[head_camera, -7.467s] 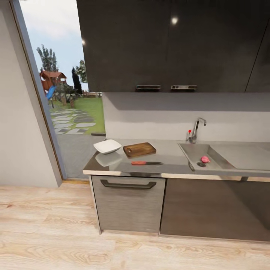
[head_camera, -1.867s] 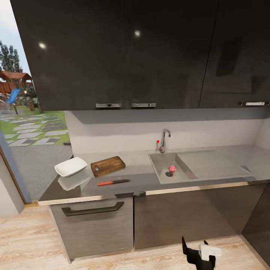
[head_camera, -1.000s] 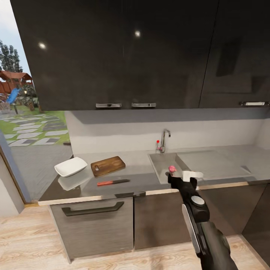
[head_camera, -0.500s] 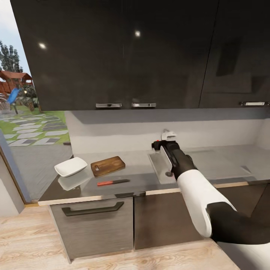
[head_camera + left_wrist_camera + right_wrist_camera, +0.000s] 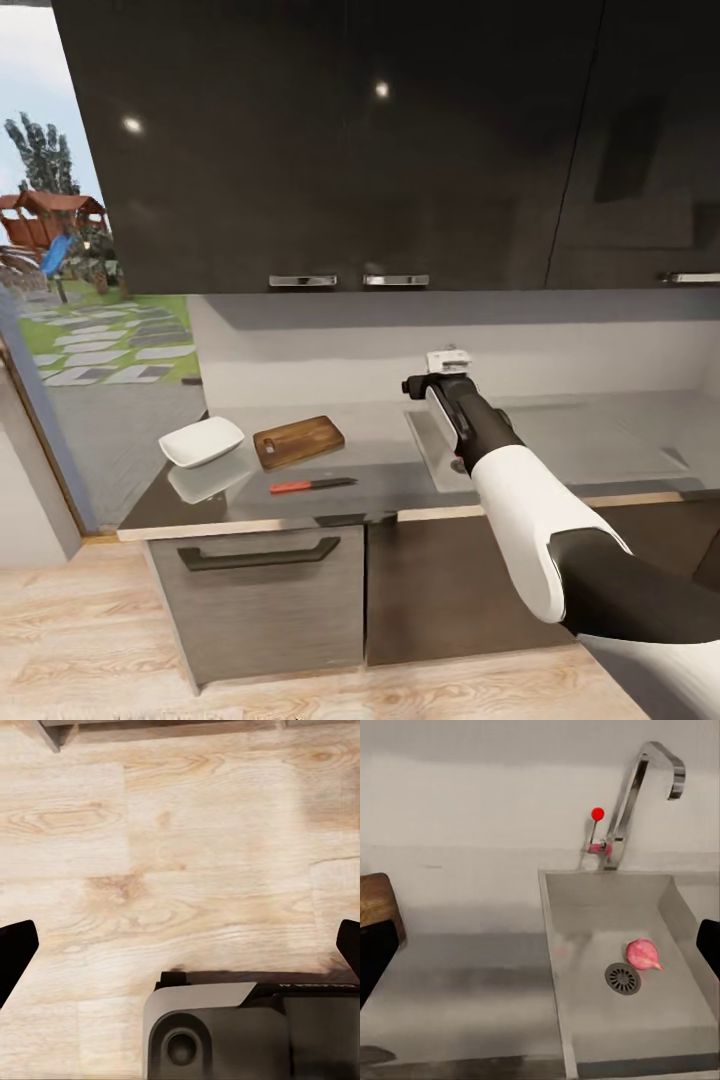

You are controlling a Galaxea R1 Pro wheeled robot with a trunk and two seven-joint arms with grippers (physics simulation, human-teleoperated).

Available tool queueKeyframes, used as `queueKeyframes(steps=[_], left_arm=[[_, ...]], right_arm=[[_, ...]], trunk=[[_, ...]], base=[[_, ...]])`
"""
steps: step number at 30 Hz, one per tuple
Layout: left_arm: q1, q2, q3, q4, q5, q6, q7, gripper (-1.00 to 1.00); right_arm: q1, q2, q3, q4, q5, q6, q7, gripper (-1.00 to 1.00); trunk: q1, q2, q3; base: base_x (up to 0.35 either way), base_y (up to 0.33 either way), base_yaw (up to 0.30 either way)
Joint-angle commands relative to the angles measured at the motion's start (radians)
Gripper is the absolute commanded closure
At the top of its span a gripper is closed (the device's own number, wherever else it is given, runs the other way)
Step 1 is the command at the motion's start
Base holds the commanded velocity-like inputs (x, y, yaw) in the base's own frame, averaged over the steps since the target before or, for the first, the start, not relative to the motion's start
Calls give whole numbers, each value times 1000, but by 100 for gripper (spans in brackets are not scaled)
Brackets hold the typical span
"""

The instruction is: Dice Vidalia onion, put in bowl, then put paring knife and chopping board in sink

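A glossy dark grey bench (image 5: 380,480) runs under black wall cupboards (image 5: 330,150), with a pale wood floor (image 5: 187,855) below. The right hand (image 5: 437,371) hovers over the sink (image 5: 615,1020), fingers spread wide and empty; the left hand, also open and empty, is over the floor. The Vidalia onion (image 5: 643,954) lies beside the drain (image 5: 622,978). The bowl (image 5: 201,441), chopping board (image 5: 298,441) and paring knife (image 5: 311,485) sit well apart from it.

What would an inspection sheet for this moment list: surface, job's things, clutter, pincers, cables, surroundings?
Surface: long glossy dark grey countertop.
Job's things: small pink-white onion in the grey steel sink, beside the drain; white squarish bowl, brown wooden chopping board and red-handled paring knife on the countertop.
Clutter: nothing seen.
Pincers: right pincer raised over the sink, open; left pincer open over wooden floor.
Cables: nothing seen.
Surroundings: dark wall cabinets, garden through the doorway.
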Motion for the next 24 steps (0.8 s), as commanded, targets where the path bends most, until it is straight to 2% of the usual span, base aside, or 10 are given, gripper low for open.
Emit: queueKeyframes(steps=[1, 12, 24], left_arm=[[0, 0, 0, 1, 1, -3, -1, -100], [0, 0, 0, 0, 1, -3, -1, -100], [0, 3, 0, 0, 0, -3, -1, -100]], right_arm=[[0, 0, 2, 1, 5, 7, -1, -100], [0, 0, 2, 30, 5, -33, 1, -100], [0, 0, 3, 56, 5, -36, 3, -100]], trunk=[[0, -1, 0], [0, -1, 0], [0, -1, 0]], base=[[0, 0, 276], [0, -12, 287], [129, -167, 289]])
